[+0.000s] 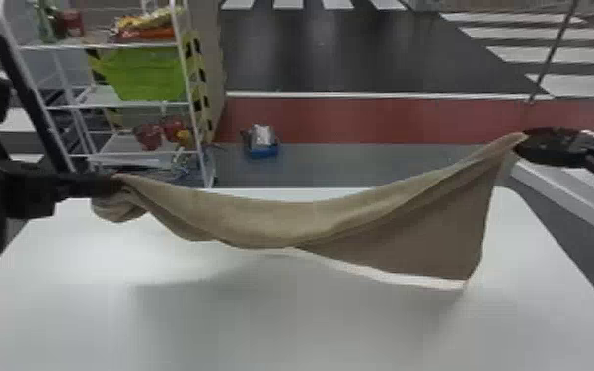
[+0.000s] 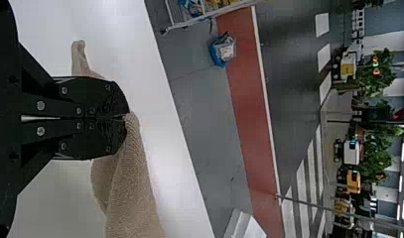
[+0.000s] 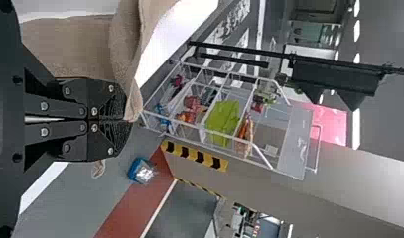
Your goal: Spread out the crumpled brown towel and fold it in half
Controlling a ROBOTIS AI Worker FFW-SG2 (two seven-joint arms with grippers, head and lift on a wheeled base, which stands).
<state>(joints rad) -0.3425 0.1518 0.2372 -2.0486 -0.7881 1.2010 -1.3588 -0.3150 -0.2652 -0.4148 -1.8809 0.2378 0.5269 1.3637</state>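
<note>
- The white table (image 1: 281, 325) is spread widest, filling the four-to-eight-o'clock part of the head view; it is presumably meant as the flat surface on which the cloth will be laid and folded.
- The brown towel (image 1: 311, 222) is suspended over the table, from nine o'clock to between two and three, sagging at the centre. A broad panel is let down toward four o'clock, while cloth is bunched at nine; a fuller spread seems to be needed before folding. It is likely held aloft so that its creases can be drawn out by its own weight.
- The left gripper (image 2: 126, 118) is seen at nine o'clock, its fingers closed on a gathered edge, apparently so that this end can be kept up. If too much cloth has been caught there, the bunching may be carried down to the table.
- The right gripper (image 3: 125, 120) is placed between two and three o'clock, slightly higher, its fingers pressed together on a narrow tip, probably a corner. By such a small pinch the panel is left free to hang, though a slip could be risked if the cloth were pulled hard.
</note>
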